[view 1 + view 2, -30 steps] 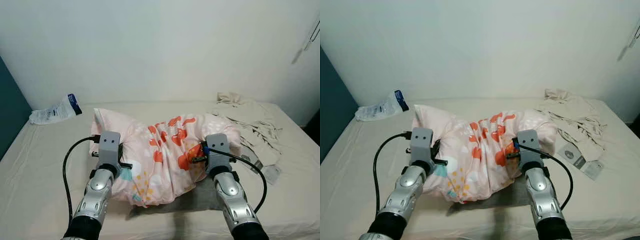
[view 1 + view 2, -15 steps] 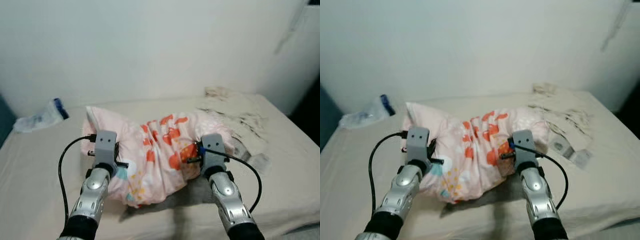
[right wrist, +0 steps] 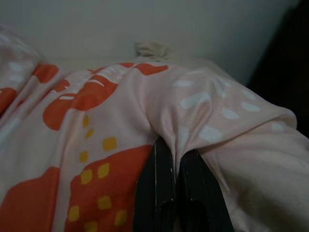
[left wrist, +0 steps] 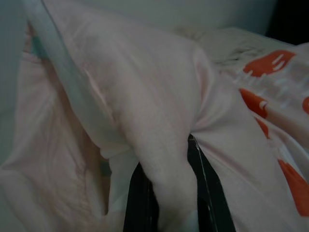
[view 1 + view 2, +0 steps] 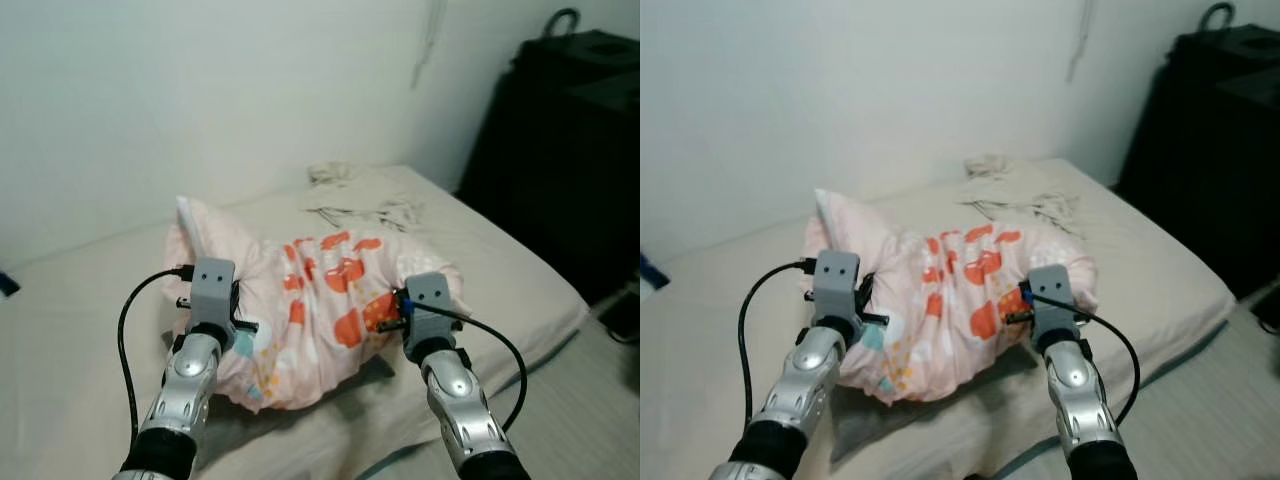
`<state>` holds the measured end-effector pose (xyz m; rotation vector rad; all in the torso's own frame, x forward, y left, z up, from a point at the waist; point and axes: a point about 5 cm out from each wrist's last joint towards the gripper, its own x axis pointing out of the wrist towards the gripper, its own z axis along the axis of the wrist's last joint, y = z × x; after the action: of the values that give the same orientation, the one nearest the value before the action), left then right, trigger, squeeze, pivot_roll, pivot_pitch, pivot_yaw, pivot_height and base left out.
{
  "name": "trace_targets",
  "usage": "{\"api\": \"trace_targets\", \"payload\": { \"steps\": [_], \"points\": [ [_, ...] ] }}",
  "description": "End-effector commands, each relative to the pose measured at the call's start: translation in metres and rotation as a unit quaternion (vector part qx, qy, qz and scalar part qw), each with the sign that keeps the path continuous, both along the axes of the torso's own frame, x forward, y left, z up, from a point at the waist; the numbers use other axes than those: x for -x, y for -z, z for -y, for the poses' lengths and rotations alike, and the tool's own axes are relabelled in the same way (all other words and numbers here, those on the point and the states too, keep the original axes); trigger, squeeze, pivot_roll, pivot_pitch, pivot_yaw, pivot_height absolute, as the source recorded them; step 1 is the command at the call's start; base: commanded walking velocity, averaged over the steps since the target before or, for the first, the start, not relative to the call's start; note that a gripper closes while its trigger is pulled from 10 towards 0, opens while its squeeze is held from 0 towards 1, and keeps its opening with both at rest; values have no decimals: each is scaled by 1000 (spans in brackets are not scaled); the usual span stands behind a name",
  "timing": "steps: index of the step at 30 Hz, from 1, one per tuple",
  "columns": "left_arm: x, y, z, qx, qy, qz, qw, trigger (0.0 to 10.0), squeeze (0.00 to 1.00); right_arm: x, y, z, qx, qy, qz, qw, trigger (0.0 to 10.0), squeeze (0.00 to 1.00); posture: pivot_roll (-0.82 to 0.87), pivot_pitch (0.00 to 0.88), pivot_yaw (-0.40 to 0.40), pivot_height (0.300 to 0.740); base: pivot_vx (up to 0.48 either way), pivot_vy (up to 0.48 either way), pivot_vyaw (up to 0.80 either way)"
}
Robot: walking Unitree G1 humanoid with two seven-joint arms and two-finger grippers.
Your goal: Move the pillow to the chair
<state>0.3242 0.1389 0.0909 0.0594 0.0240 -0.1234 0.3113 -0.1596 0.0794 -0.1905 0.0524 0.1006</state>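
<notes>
The carrying step is in hand: the left tool [image 4: 166, 193] and right tool [image 3: 175, 181] each pinch a fold of the floral pillow [image 5: 310, 300], which hangs between the 2 above the bed [image 5: 520, 290]. Next, I judge, both must keep clamped and evenly spaced while the robot finds the chair.

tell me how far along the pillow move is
Done: both tools have pinched the pillow, left tool and right tool each shut on a fold of its cover. In hand: it hangs between them above the bed. Left: find a chair and set it down.
</notes>
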Motion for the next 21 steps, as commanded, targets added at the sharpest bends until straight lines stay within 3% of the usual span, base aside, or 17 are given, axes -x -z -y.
{"api": "trace_targets", "payload": {
  "steps": [1, 21],
  "points": [
    [1, 0, 9, -3, 20, 3, 1000, 10000, 0, -3, -10, -5, -7, -12, 26, 1000, 10000, 0, -18, 25, -4, 740, 0, 0, -800],
    [2, 2, 5, -12, 18, -1, 1000, 10000, 0, -5, -10, -5, -4, -11, 21, 1000, 10000, 0, -9, 36, 2, 740, 0, 0, -800]
  ]
}}
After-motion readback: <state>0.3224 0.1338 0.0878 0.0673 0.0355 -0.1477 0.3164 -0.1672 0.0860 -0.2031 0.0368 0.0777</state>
